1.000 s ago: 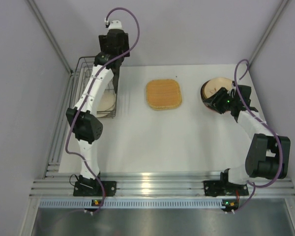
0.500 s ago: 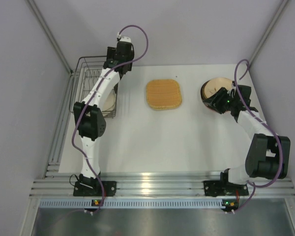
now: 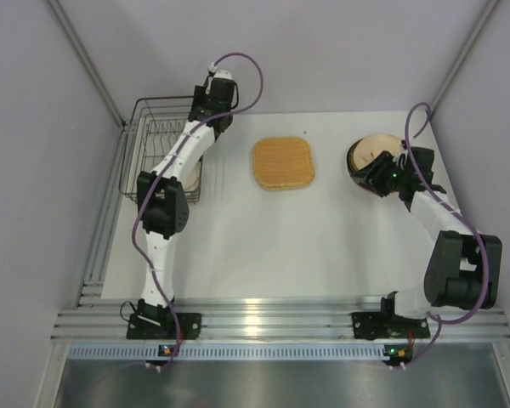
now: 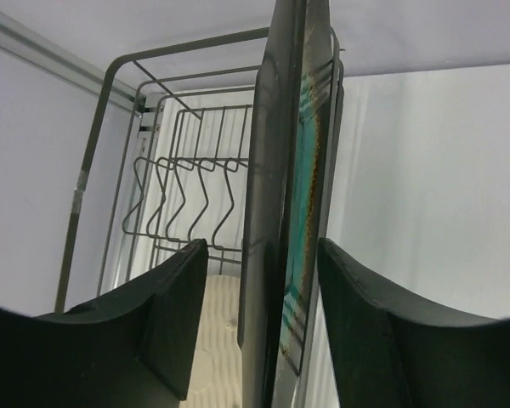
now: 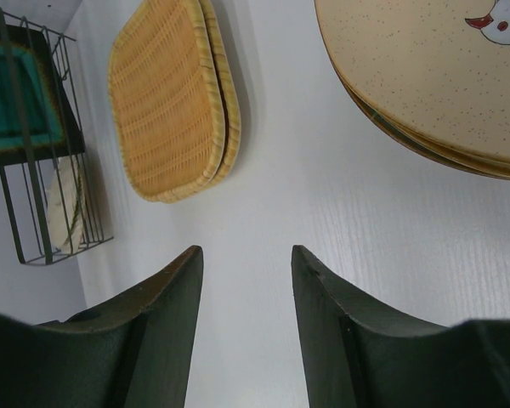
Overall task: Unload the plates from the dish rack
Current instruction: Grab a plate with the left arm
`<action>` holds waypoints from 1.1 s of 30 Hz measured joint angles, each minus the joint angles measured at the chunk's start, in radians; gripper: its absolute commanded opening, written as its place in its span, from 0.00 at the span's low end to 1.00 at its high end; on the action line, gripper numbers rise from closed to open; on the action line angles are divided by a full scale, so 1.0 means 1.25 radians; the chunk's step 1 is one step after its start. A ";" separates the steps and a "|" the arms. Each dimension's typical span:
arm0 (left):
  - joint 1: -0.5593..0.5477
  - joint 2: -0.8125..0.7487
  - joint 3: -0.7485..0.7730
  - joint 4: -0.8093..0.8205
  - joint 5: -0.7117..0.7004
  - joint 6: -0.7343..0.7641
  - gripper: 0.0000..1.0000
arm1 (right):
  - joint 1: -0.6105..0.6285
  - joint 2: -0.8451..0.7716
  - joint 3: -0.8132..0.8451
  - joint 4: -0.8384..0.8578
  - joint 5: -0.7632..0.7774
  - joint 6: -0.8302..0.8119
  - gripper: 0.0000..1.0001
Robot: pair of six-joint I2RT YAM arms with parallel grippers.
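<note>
The dish rack (image 3: 153,136) stands at the far left of the table. A square dark-rimmed teal plate (image 4: 302,187) stands on edge against its right side. My left gripper (image 4: 259,246) is open and straddles this plate, one finger on each side, with a gap showing at the left finger. In the top view the left gripper (image 3: 206,123) hangs over the rack's right edge. A cream plate (image 4: 212,340) lies in the rack behind the teal one. My right gripper (image 5: 242,251) is open and empty over bare table, beside a stack of cream plates (image 5: 433,76).
Woven rounded-square plates (image 3: 283,162) lie stacked at the middle back of the table. The cream stack (image 3: 365,151) sits at the back right under the right wrist. The right wrist view also shows the rack (image 5: 17,221) with the teal plate (image 5: 17,102).
My left wrist has swung right and down toward the rack's right side, over the teal plate. The right arm has not moved.
</note>
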 measured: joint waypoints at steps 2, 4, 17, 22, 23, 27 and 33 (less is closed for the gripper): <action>-0.006 0.001 0.000 0.003 -0.012 0.005 0.43 | 0.000 0.000 0.000 0.000 0.000 0.000 0.46; -0.008 0.001 -0.001 0.006 -0.021 0.013 0.28 | 0.000 0.000 0.000 0.000 0.000 0.000 0.46; -0.038 0.001 -0.027 0.039 -0.107 0.128 0.00 | 0.000 0.002 0.000 0.000 0.000 0.000 0.46; -0.056 0.001 -0.049 0.083 -0.146 0.170 0.00 | 0.001 0.002 0.000 0.000 0.000 0.000 0.46; -0.060 0.001 -0.055 0.095 -0.156 0.182 0.00 | 0.001 0.002 0.000 0.000 0.000 0.000 0.46; -0.074 0.000 -0.080 0.148 -0.186 0.230 0.00 | 0.001 0.005 0.000 0.001 -0.001 0.000 0.46; -0.091 -0.010 -0.100 0.219 -0.226 0.307 0.00 | 0.001 0.008 0.000 0.001 -0.003 0.000 0.46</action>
